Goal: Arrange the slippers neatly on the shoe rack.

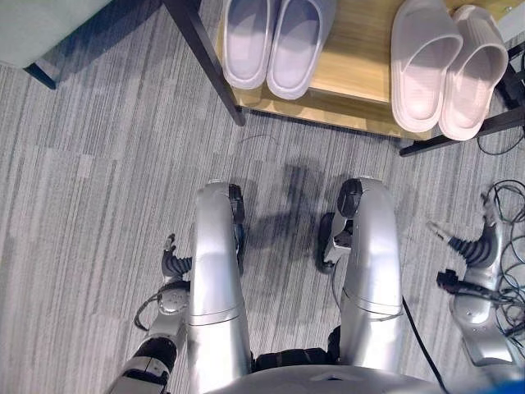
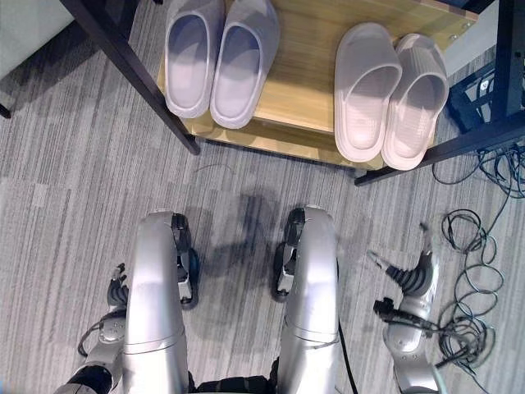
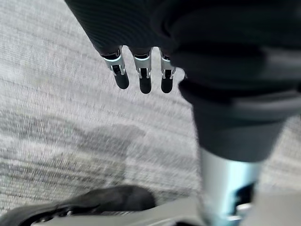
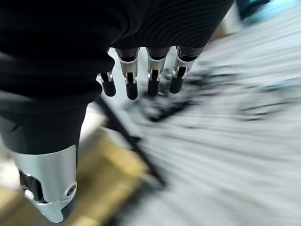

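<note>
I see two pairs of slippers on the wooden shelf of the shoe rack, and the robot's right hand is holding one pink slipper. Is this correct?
Not quite. Both pairs, the lilac slippers and the pink slippers, do lie on the wooden shelf, but the right hand holds nothing: the right eye view shows it empty, low at the robot's side over the carpet.
</note>
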Robot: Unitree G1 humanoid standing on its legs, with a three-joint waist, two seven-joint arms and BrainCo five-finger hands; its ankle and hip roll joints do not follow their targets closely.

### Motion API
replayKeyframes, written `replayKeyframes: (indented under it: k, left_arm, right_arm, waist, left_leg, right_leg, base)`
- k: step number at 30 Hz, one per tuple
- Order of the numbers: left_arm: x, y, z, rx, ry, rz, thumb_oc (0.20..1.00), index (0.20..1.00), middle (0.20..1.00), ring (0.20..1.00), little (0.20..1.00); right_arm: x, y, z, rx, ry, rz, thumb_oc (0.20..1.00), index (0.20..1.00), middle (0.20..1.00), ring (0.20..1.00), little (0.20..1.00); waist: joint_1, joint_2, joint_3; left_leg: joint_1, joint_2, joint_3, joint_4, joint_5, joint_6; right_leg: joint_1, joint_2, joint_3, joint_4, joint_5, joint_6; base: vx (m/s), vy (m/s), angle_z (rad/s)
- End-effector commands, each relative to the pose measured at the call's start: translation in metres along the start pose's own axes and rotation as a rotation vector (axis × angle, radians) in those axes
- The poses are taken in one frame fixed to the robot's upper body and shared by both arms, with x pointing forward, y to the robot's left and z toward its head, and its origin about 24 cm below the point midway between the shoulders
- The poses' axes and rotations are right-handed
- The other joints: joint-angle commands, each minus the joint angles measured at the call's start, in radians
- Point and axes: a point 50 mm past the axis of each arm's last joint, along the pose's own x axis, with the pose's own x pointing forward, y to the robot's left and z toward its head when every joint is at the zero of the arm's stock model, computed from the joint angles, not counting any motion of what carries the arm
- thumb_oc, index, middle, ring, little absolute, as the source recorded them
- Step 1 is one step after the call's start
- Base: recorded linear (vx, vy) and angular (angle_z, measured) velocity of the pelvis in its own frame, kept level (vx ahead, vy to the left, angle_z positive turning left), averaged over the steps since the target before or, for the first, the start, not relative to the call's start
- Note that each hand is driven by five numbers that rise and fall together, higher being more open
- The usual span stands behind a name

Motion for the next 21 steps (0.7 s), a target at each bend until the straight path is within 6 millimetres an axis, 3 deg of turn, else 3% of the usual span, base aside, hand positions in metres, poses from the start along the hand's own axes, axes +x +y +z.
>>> replayKeyframes:
  k: [1,4,6,8,9,10,11,12,15,17,18,21]
  left_arm:
    - [-0.007,0.001,-0.016,0.06,0.03,-0.028,1.0,1.0,1.0,1.0,1.0]
    - [-0.014,0.005,-0.044,0.182,0.16,-0.062,1.0,1.0,1.0,1.0,1.0]
    - [-0.017,0.005,-0.05,0.211,0.187,-0.072,1.0,1.0,1.0,1.0,1.0]
    - [-0.036,0.002,-0.08,0.3,0.316,-0.14,1.0,1.0,1.0,1.0,1.0]
    - [-0.036,0.002,-0.08,0.3,0.316,-0.14,1.0,1.0,1.0,1.0,1.0]
    - [-0.046,0.002,-0.091,0.331,0.358,-0.167,1.0,1.0,1.0,1.0,1.0]
    - [-0.064,-0.001,-0.111,0.395,0.457,-0.242,1.0,1.0,1.0,1.0,1.0]
    - [-0.07,-0.001,-0.117,0.42,0.484,-0.27,1.0,1.0,1.0,1.0,1.0]
    - [-0.082,-0.006,-0.127,0.485,0.522,-0.355,1.0,1.0,1.0,1.0,1.0]
    - [-0.092,-0.015,-0.132,0.532,0.532,-0.435,1.0,1.0,1.0,1.0,1.0]
    - [-0.092,-0.015,-0.132,0.532,0.532,-0.435,1.0,1.0,1.0,1.0,1.0]
    - [-0.099,-0.02,-0.137,0.579,0.55,-0.495,1.0,1.0,1.0,1.0,1.0]
  right_arm:
    - [0.025,-0.009,-0.001,0.066,0.072,-0.145,1.0,1.0,1.0,1.0,1.0]
    - [0.003,0.023,-0.059,0.018,0.398,-0.015,1.0,1.0,1.0,1.0,1.0]
    - [-0.006,0.03,-0.07,-0.01,0.461,0.034,1.0,1.0,1.0,1.0,1.0]
    - [-0.046,0.044,-0.105,-0.084,0.687,0.177,1.0,1.0,1.0,1.0,1.0]
    - [-0.046,0.044,-0.105,-0.084,0.687,0.177,1.0,1.0,1.0,1.0,1.0]
    - [-0.059,0.044,-0.114,-0.125,0.736,0.223,1.0,1.0,1.0,1.0,1.0]
    - [-0.094,0.047,-0.133,-0.238,0.846,0.367,1.0,1.0,1.0,1.0,1.0]
    - [-0.104,0.046,-0.137,-0.255,0.881,0.402,1.0,1.0,1.0,1.0,1.0]
    - [-0.126,0.043,-0.146,-0.289,0.962,0.482,1.0,1.0,1.0,1.0,1.0]
    - [-0.139,0.044,-0.15,-0.318,0.987,0.557,1.0,1.0,1.0,1.0,1.0]
    - [-0.139,0.044,-0.15,-0.318,0.987,0.557,1.0,1.0,1.0,1.0,1.0]
    - [-0.16,0.042,-0.155,-0.308,1.065,0.613,1.0,1.0,1.0,1.0,1.0]
  waist:
    - [0.035,0.035,-0.174]
    - [0.058,0.031,-0.212]
    - [0.061,0.033,-0.216]
    - [0.073,0.033,-0.265]
    - [0.072,0.034,-0.259]
    - [0.078,0.032,-0.281]
    - [0.086,0.031,-0.329]
    - [0.085,0.032,-0.344]
    - [0.082,0.036,-0.384]
    - [0.076,0.041,-0.421]
    - [0.075,0.042,-0.423]
    - [0.065,0.047,-0.483]
  left_leg:
    - [-0.062,-0.018,-0.078,-0.246,0.192,0.042]
    - [0.225,0.014,-0.07,-0.578,0.285,0.039]
    - [0.289,0.017,-0.064,-0.652,0.307,0.038]
    - [0.537,0.011,-0.055,-0.903,0.371,0.037]
    - [0.546,0.012,-0.055,-0.908,0.373,0.037]
    - [0.615,0.012,-0.058,-0.986,0.392,0.041]
    - [0.828,0.011,-0.052,-1.207,0.458,0.042]
    - [0.881,0.009,-0.046,-1.285,0.514,0.039]
    - [1.053,0.008,-0.031,-1.469,0.579,0.022]
    - [1.189,0.006,-0.008,-1.621,0.615,0.013]
    - [1.189,0.006,-0.009,-1.625,0.619,0.013]
    - [1.343,-0.008,0.024,-1.802,0.643,0.007]
  right_leg:
    - [0.093,-0.046,0.016,-0.169,0.135,-0.018]
    - [0.365,-0.059,-0.08,-0.505,0.182,-0.005]
    - [0.425,-0.059,-0.102,-0.586,0.2,0.003]
    - [0.671,-0.032,-0.167,-0.874,0.256,0.023]
    - [0.68,-0.031,-0.169,-0.88,0.258,0.022]
    - [0.747,-0.022,-0.182,-0.957,0.284,0.036]
    - [0.949,-0.002,-0.223,-1.155,0.363,0.074]
    - [1.009,0.002,-0.245,-1.235,0.408,0.071]
    - [1.179,0.025,-0.262,-1.42,0.489,0.1]
    - [1.291,0.041,-0.266,-1.577,0.55,0.125]
    - [1.291,0.042,-0.267,-1.581,0.554,0.124]
    - [1.408,0.064,-0.263,-1.743,0.607,0.149]
  base:
    - [-0.12,0.033,0.13]
    - [-0.08,-0.062,0.22]
    - [0.01,-0.045,0.16]
    - [0.13,-0.047,0.15]
    - [0.16,-0.017,0.23]
    - [0.3,-0.03,0.13]
    - [0.32,-0.044,-0.03]
    - [0.31,-0.052,-0.3]
    - [0.2,-0.029,0.04]
    - [0.2,-0.037,-0.17]
    - [0.16,-0.041,-0.29]
    - [0.18,-0.048,-0.24]
